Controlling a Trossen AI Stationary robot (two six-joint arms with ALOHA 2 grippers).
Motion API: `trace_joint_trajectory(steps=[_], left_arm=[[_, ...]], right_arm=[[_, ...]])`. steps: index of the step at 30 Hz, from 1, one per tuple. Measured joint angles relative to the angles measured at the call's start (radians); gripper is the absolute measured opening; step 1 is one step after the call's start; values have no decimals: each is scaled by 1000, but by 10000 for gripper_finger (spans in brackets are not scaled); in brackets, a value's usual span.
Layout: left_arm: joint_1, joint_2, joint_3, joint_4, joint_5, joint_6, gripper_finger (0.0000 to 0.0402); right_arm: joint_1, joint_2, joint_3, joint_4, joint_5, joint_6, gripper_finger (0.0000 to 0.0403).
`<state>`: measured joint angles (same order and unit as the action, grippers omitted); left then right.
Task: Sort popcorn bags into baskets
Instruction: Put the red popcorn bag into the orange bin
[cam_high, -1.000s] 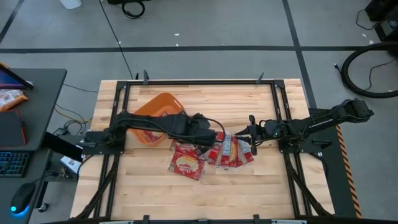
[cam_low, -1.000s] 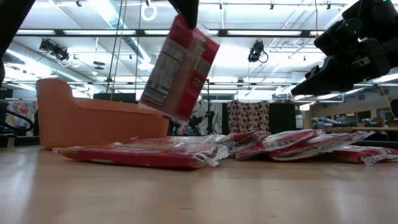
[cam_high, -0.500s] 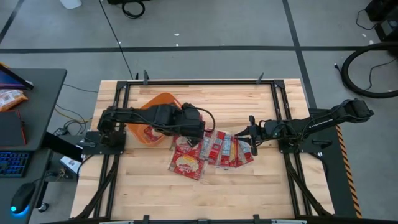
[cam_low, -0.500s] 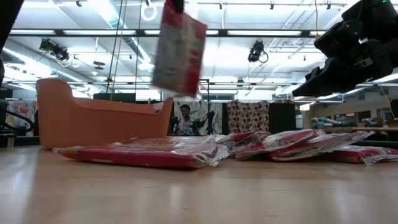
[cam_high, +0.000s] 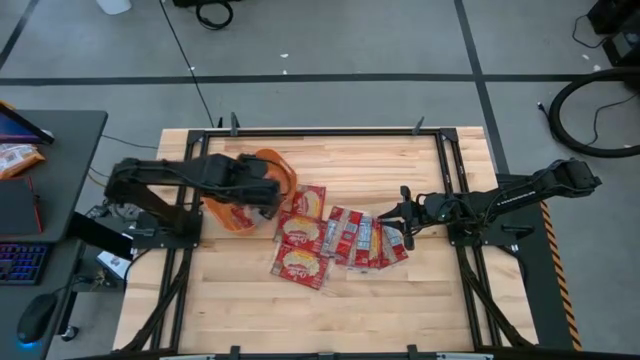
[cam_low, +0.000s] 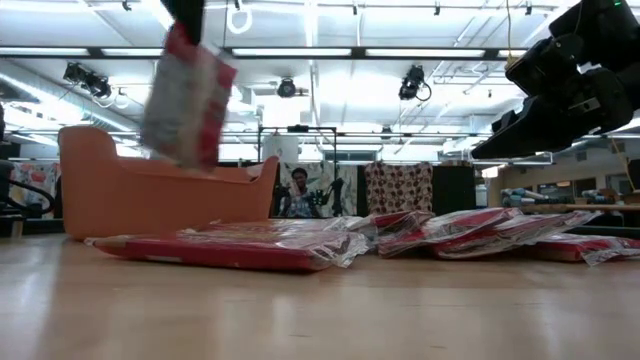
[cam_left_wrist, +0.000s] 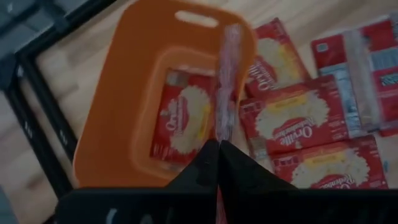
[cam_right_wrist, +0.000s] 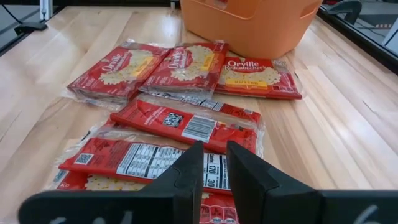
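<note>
Over the orange plastic basket, rectangular with low sloping walls, at the left of the wooden surface, my left jaws pinch the top edge of a flat red popcorn bag that dangles above one already inside. It looks light, limp and slick, so I'd grip near an edge seam. Rightward, the remaining red bags lie beside the basket, my right jaws slightly parted above them.

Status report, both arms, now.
Left gripper shut on popcorn bag, hanging over orange basket. Right gripper open, idle above table bags. Nothing in the way.
</note>
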<state>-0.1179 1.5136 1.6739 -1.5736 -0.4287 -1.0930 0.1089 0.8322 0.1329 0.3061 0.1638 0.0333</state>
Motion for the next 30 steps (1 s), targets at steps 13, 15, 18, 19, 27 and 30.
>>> trace_joint_trajectory(steps=[13, 15, 18, 19, 27, 30], left_arm=[[106, -88, -182, 4, 112, -235, 8], [137, -89, -217, 4, 153, -269, 8], [178, -80, -268, 2, 185, -338, 8], [187, -79, -280, 6, 193, -355, 8], [228, -81, -337, 120, 192, -415, 8], [252, -81, -372, 243, 188, -415, 8]], right_arm=[[0, 0, 0, 21, 0, -2, 76], [0, 0, 0, 21, 0, -2, 76], [0, 0, 0, 21, 0, -2, 76], [0, 0, 0, 21, 0, -1, 76], [-1, 0, 0, 22, 0, -10, 76], [-1, 0, 0, 29, 0, -10, 76]])
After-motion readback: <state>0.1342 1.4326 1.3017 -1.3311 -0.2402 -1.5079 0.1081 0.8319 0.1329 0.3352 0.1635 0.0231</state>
